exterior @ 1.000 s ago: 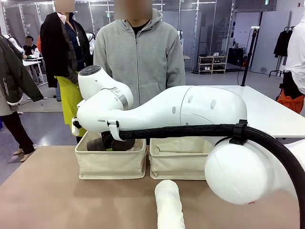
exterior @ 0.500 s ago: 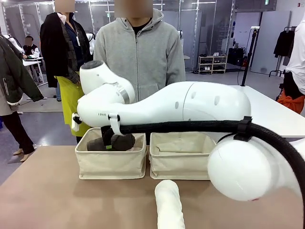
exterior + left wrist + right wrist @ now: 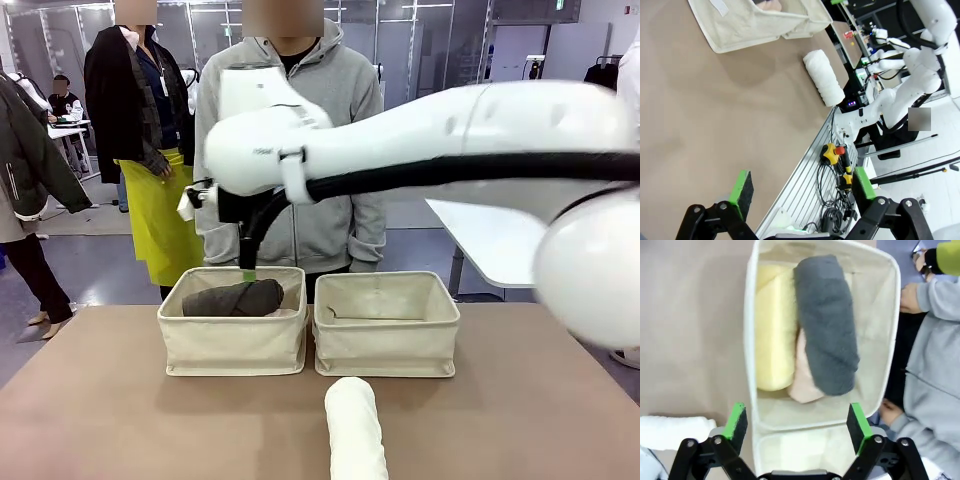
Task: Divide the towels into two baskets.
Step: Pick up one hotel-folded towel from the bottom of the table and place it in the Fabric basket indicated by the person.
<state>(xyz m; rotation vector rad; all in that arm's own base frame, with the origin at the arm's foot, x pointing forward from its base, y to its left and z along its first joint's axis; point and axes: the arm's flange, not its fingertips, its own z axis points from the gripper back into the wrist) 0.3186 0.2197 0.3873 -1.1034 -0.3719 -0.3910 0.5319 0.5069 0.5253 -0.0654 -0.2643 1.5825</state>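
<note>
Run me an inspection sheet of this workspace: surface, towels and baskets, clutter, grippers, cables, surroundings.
Surface: brown table, no spills seen.
Job's things: dark grey towel, yellow towel and pink towel lie in the left basket; right basket, no towel seen inside; white towel lies on the table before the baskets.
Clutter: nothing seen.
Grippers: right gripper open, above the left basket; left gripper open, holding nothing, near the table's edge.
Cables: black sleeved cable along the right arm; loose cables below the table's edge.
Surroundings: person in a grey hoodie stands behind the baskets; other people farther off.
</note>
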